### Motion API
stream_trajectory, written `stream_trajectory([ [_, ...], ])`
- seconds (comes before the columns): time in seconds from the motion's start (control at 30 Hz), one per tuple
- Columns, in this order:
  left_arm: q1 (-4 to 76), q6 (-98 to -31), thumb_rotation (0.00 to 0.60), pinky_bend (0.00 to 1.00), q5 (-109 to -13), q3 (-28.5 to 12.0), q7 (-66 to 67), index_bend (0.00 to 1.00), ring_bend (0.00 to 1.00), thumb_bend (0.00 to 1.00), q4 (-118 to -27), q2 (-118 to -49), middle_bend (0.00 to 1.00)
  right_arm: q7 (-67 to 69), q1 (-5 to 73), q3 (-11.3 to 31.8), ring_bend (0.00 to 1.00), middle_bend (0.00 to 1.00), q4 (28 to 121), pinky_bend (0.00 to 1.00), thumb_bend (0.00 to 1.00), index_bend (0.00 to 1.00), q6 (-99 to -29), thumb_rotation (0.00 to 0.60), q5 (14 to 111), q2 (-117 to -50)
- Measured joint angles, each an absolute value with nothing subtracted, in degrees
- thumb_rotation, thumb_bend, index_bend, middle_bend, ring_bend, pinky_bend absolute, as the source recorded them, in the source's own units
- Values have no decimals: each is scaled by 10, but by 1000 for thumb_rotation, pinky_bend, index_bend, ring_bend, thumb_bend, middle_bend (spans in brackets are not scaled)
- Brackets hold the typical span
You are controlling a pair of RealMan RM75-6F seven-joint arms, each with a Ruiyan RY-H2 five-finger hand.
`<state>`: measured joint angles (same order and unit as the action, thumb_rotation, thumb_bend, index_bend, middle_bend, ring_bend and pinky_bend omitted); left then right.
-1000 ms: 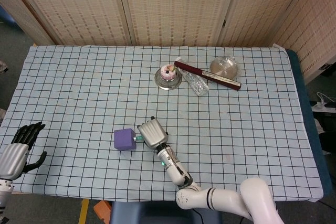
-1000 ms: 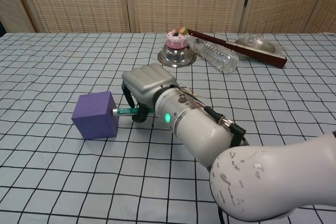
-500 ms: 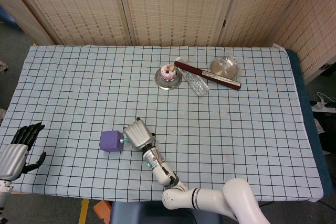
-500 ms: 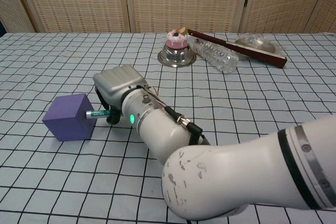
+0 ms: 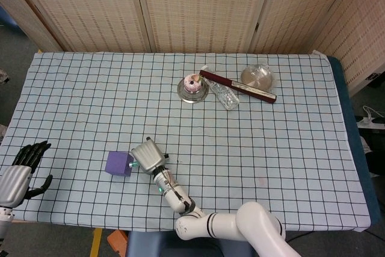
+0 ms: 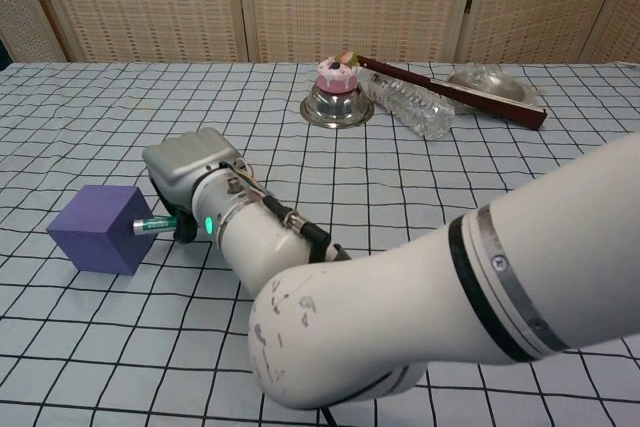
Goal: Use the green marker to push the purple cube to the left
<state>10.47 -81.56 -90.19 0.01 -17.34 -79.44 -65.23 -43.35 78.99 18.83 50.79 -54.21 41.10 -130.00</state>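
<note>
The purple cube (image 5: pixel 118 163) (image 6: pixel 99 227) sits on the checked tablecloth near the front left. My right hand (image 5: pixel 146 154) (image 6: pixel 186 166) is right beside it on its right, gripping the green marker (image 6: pixel 151 223) (image 5: pixel 131 164). The marker's tip touches the cube's right face. Most of the marker is hidden inside the hand. My left hand (image 5: pixel 19 173) hangs at the table's front left corner, fingers apart, holding nothing; the chest view does not show it.
At the back of the table (image 5: pixel 289 142) stand a metal bowl with a pink cupcake (image 5: pixel 192 86) (image 6: pixel 338 92), a lying plastic bottle (image 5: pixel 222 95) (image 6: pixel 412 107), a dark red stick (image 5: pixel 237 86) (image 6: pixel 450 93) and a metal lid (image 5: pixel 257 77).
My right hand has moved left with the marker, and the purple cube has slid left ahead of it by about two squares. The left hand has stayed still.
</note>
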Motion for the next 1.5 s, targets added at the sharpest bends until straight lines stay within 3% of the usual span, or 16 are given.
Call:
stream_trajectory([
  [0.2, 104, -820, 600, 45, -906, 2, -168, 0, 0, 443, -795, -653, 0, -434, 768, 166, 586, 761, 517, 378, 394, 837, -594, 600, 420, -1295],
  [0.37, 102, -827, 600, 45, -911, 3, -156, 0, 0, 443, -798, -655, 0, -452, 717, 135, 585, 760, 590, 378, 394, 837, -640, 600, 441, -1250],
  [0.53, 101, -828, 600, 45, -914, 4, -137, 0, 0, 443, -801, -658, 0, -476, 645, 88, 585, 761, 728, 378, 394, 831, -702, 600, 465, -1160],
  [0.7, 101, -829, 600, 46, -914, 4, -123, 0, 0, 442, -804, -662, 0, -488, 544, 12, 586, 761, 865, 378, 394, 808, -777, 600, 497, -1036],
  [0.83, 101, -827, 600, 46, -912, 4, -111, 0, 0, 442, -807, -664, 0, -476, 468, -47, 546, 749, 909, 378, 392, 712, -815, 600, 526, -962],
  [0.93, 102, -823, 600, 47, -910, 4, -103, 0, 0, 441, -808, -666, 0, -447, 433, -74, 467, 618, 915, 359, 391, 545, -822, 600, 545, -938],
  [1.13, 106, -811, 600, 52, -907, 5, -91, 0, 0, 442, -808, -671, 0, -368, 389, -92, 208, 206, 898, 267, 359, 20, -786, 600, 572, -915],
  [1.23, 107, -806, 600, 56, -904, 5, -84, 0, 0, 443, -808, -673, 0, -334, 375, -94, 115, 74, 892, 229, 284, 0, -767, 600, 593, -901],
  [1.37, 107, -804, 600, 68, -901, 5, -77, 0, 0, 442, -810, -673, 0, -288, 357, -97, 91, 33, 905, 226, 222, 0, -761, 600, 633, -871],
  [1.5, 106, -808, 600, 72, -901, 5, -73, 0, 0, 442, -812, -672, 0, -257, 328, -103, 76, 29, 941, 210, 191, 0, -801, 600, 690, -826],
])
